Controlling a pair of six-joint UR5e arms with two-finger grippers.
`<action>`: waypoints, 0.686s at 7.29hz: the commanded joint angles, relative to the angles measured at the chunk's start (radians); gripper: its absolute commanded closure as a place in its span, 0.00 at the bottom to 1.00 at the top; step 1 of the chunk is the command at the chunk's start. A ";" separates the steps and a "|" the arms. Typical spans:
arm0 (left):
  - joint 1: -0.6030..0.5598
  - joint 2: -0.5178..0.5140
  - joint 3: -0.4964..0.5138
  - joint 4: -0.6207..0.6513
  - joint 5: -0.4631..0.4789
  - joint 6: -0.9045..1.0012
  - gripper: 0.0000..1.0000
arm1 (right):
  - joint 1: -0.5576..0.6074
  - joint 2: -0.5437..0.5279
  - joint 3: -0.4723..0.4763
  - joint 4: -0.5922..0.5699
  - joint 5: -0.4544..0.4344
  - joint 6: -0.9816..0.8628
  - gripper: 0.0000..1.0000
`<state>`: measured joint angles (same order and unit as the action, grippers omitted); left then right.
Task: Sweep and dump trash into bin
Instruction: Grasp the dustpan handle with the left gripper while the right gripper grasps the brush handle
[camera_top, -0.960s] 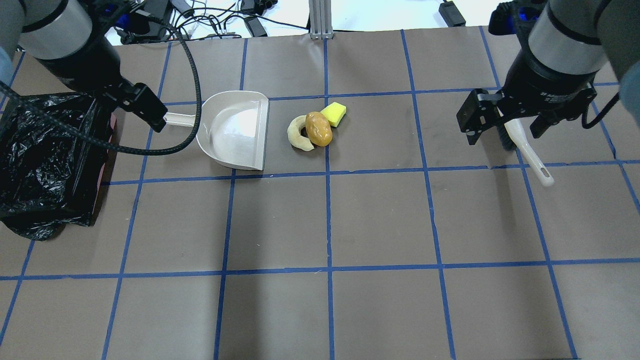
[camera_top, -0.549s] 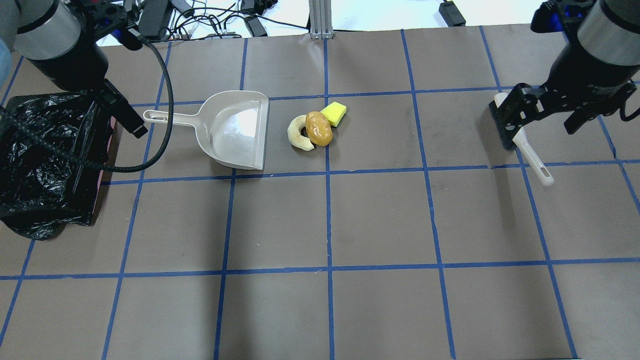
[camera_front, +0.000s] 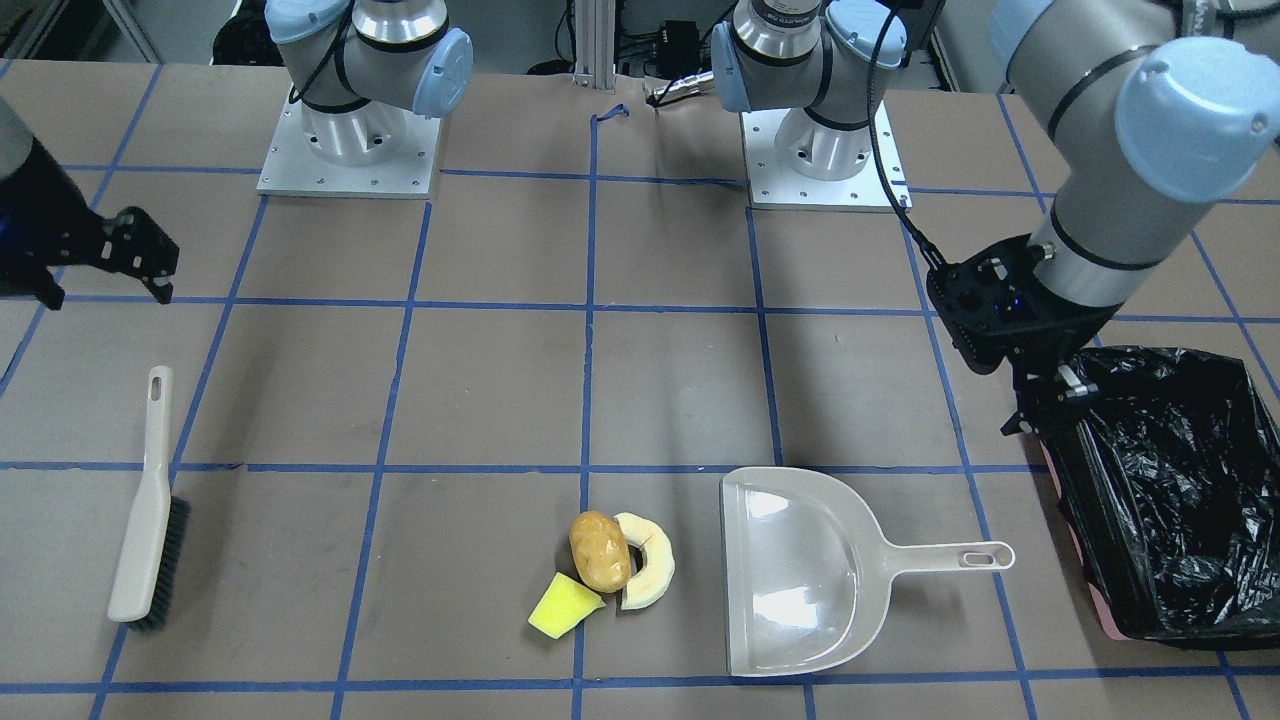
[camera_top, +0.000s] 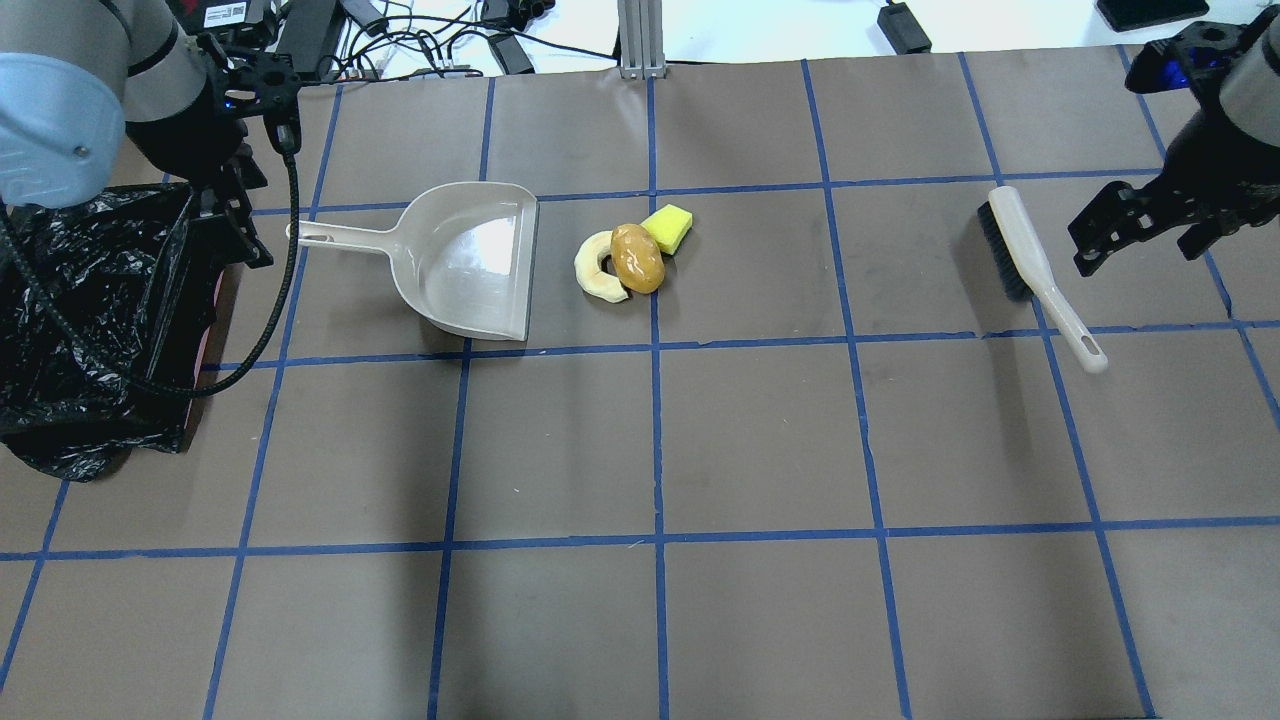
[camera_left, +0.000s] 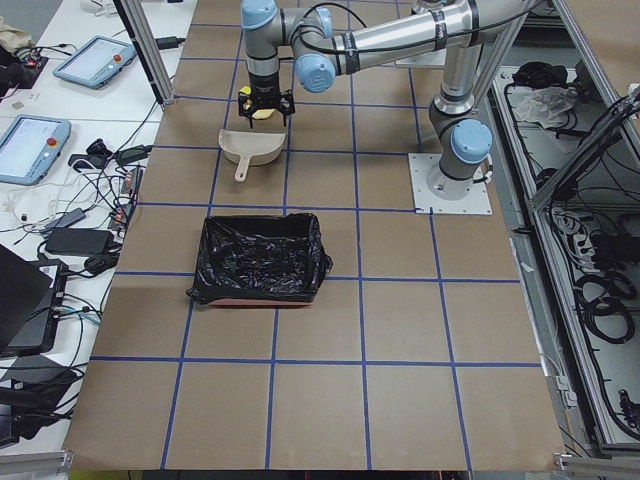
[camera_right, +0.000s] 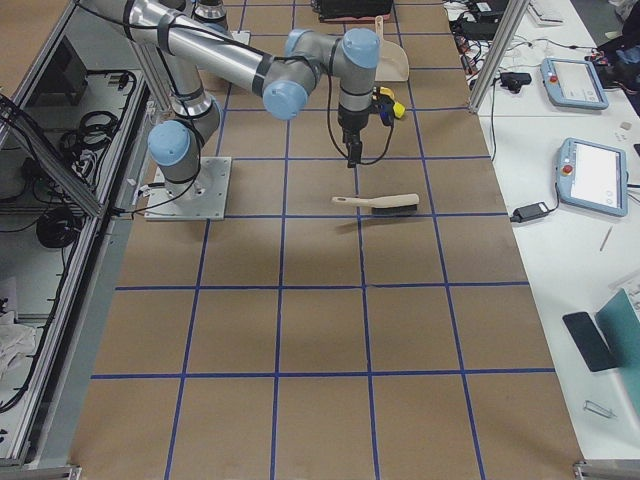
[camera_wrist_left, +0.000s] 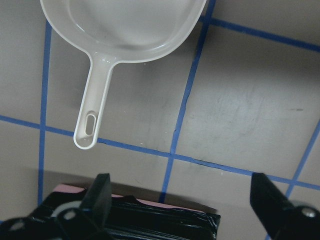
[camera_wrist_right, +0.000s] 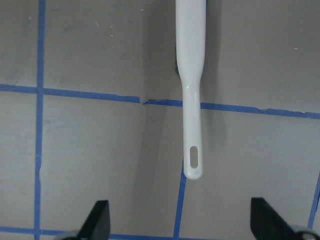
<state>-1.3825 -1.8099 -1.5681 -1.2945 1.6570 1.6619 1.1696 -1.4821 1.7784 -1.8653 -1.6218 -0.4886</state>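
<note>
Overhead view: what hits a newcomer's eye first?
Mid-table sits the trash: brown lump, cream slice, yellow sponge, just right of the open mouth of the cream dustpan. The black-bagged bin fills the left edge, and the brush lies far right. The left claw and right claw are open, empty.

I see the white brush handle (camera_wrist_right: 192, 100) lying across a blue tape line (camera_wrist_right: 90, 94), apart from my right gripper (camera_wrist_right: 181, 221), fingers spread wide.
</note>
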 joint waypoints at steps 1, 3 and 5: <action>0.052 -0.066 0.005 0.046 -0.098 0.096 0.03 | -0.016 0.115 0.004 -0.057 -0.026 -0.001 0.00; 0.076 -0.126 0.005 0.111 -0.122 0.099 0.02 | -0.015 0.175 0.006 -0.087 -0.026 0.001 0.00; 0.068 -0.176 0.005 0.155 -0.120 0.085 0.02 | -0.013 0.215 0.010 -0.088 -0.026 0.001 0.01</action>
<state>-1.3114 -1.9579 -1.5630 -1.1595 1.5370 1.7559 1.1553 -1.2932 1.7859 -1.9512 -1.6473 -0.4886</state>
